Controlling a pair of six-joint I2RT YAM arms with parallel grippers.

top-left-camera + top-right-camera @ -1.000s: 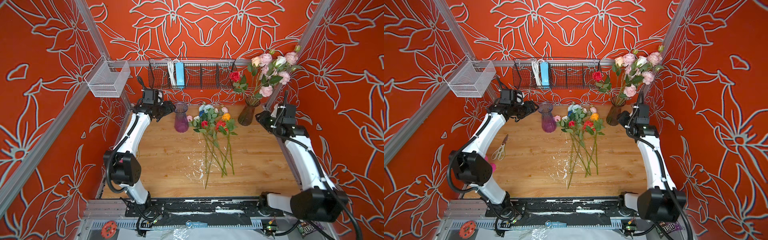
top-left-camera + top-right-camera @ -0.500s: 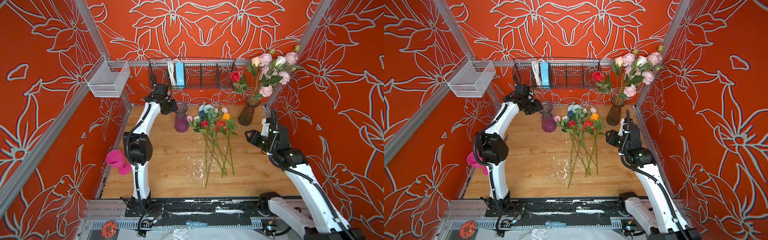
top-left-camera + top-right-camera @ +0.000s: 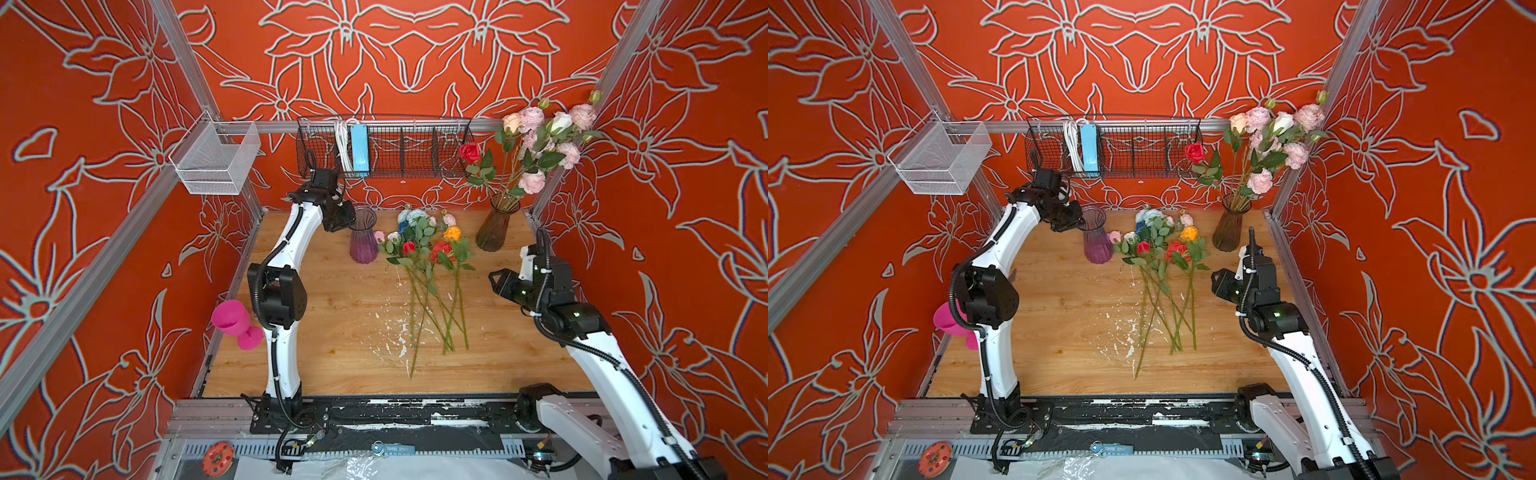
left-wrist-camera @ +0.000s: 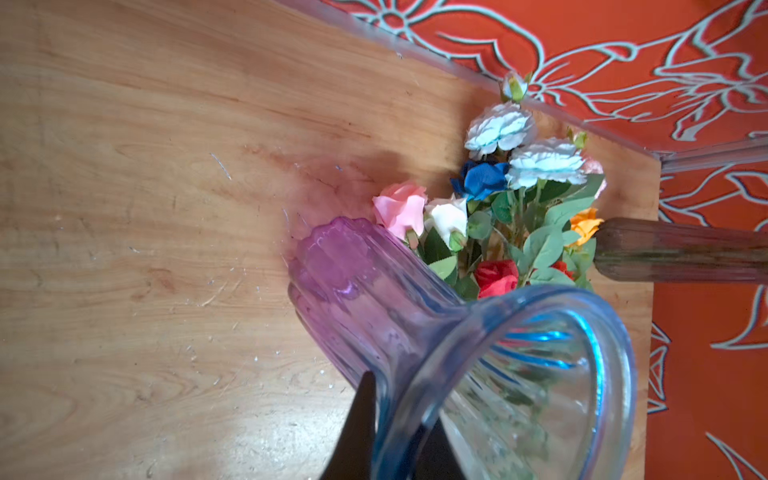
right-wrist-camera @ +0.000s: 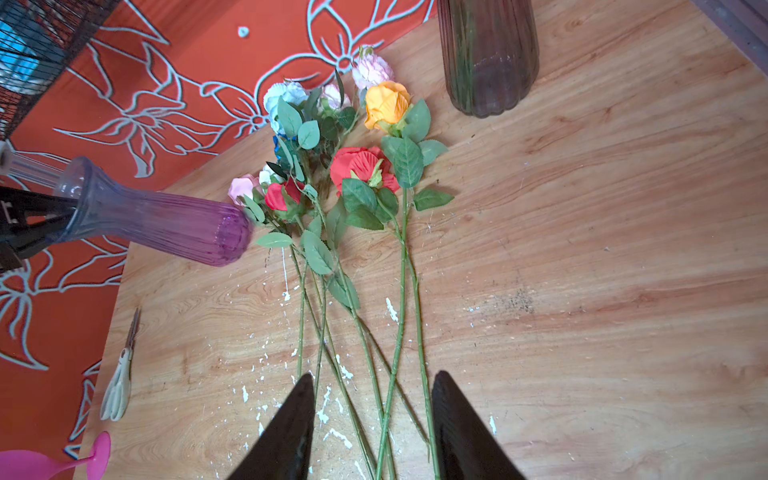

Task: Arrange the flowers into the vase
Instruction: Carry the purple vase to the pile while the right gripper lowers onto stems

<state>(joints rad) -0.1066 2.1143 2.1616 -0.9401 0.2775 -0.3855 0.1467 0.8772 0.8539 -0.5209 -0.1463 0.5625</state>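
My left gripper (image 3: 348, 222) pinches the rim of the purple vase (image 3: 363, 243). My right gripper (image 5: 374, 376) is spread, near the flowers (image 3: 424, 249) lying on the bench (image 3: 332, 324). They look light and bendy; I'd grab one low on its stem.

Two vases (image 3: 363, 243) (image 3: 494, 232), two baskets (image 3: 216, 166) (image 3: 386, 149), one goblet (image 3: 232, 322), one scissors (image 5: 120, 374), perhaps eight loose flowers (image 3: 424, 249).

Both top views looked steeply down over the whole tabletop (image 3: 332, 328). The left wrist camera peered past the left hand (image 4: 399, 403), close upon the purple vase (image 4: 353, 282). The right one, behind the right hand (image 5: 374, 374), stood farther off. Both caught the flowers (image 5: 361, 166).
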